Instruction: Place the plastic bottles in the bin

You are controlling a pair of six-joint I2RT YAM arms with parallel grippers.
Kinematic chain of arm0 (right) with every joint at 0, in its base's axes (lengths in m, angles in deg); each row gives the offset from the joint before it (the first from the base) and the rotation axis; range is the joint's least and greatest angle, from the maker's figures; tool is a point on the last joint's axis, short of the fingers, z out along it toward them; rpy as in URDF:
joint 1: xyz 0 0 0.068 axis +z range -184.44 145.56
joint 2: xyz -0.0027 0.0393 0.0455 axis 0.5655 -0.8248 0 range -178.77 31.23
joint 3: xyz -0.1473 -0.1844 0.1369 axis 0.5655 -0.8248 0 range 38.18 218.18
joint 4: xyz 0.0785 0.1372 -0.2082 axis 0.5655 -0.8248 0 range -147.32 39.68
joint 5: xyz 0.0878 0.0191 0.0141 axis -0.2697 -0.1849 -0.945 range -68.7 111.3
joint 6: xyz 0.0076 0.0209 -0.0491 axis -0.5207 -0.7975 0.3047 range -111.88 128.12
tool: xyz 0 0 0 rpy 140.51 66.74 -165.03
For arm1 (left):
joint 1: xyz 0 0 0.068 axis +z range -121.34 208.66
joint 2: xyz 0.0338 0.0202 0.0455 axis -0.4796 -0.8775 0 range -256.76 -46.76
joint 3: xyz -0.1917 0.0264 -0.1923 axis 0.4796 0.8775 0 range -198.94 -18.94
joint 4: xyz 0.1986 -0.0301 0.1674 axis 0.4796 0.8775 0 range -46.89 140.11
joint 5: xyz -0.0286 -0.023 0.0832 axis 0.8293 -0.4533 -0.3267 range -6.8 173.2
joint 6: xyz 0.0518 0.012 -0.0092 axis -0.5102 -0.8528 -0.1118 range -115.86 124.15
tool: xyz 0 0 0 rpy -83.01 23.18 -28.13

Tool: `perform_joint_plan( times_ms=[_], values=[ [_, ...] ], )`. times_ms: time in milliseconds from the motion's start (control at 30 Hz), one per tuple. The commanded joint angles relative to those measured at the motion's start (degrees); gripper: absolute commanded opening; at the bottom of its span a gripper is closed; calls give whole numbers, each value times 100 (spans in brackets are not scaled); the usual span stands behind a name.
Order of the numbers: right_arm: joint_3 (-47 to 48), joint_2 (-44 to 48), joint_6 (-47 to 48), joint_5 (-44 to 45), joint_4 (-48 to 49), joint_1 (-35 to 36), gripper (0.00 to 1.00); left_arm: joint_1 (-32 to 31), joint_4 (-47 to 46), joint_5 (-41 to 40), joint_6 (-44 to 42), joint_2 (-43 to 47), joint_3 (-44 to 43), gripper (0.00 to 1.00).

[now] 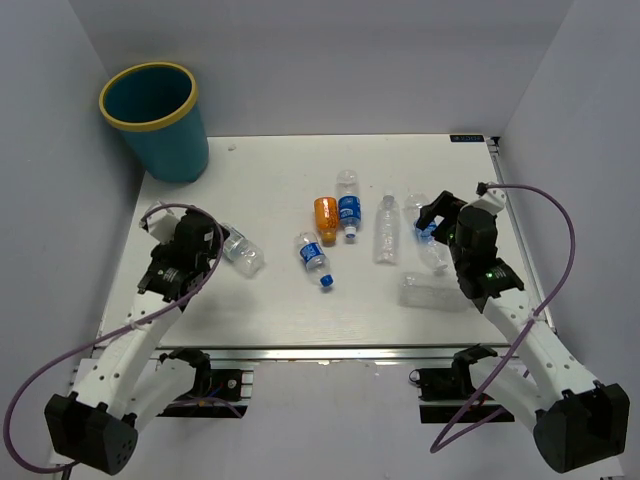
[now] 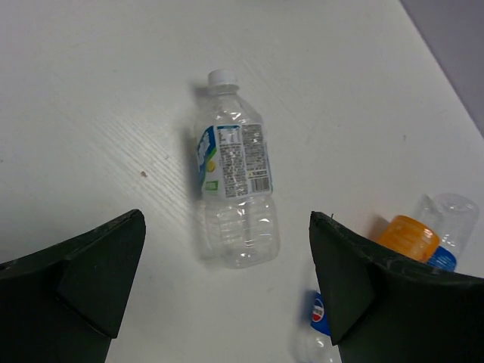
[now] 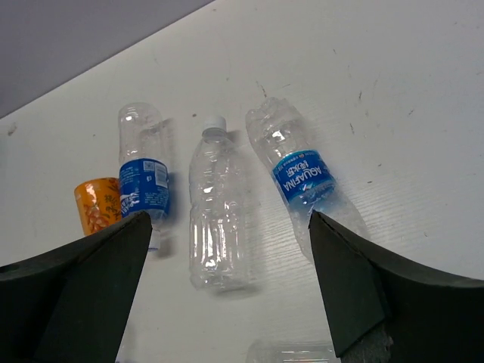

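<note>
Several plastic bottles lie on the white table [image 1: 270, 300]. A clear one with a white cap [image 2: 234, 189] lies just ahead of my left gripper [image 2: 225, 253], which is open above its base. Toward the middle lie a blue-labelled bottle [image 1: 313, 257], an orange one [image 1: 326, 218] and another with a blue label [image 1: 348, 205]. My right gripper [image 3: 231, 227] is open over an Aquafina bottle, with an unlabelled clear bottle [image 3: 215, 204] to its left. A larger clear bottle [image 1: 430, 292] lies nearer the front. The teal bin [image 1: 175, 145] with a yellow rim stands at the far left corner.
Grey walls close in the table on the left, back and right. The bin stands beyond the left arm, well away from the bottles. The table's right edge runs close behind the right arm [image 1: 520, 310].
</note>
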Motion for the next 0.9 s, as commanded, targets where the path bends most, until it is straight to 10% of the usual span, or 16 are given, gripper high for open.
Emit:
perform_joint_plan(
  times_ms=[0, 667, 867],
  values=[
    [-31, 285, 7, -80, 273, -22, 89, -22, 384, -281, 337, -323, 10, 98],
    [-391, 461, 473, -275, 159, -31, 89, 514, -600, 246, 285, -4647, -1563, 98],
    [-400, 426, 473, -100, 159, -22, 89, 550, -583, 396, 110, -4842, -1870, 67]
  ],
)
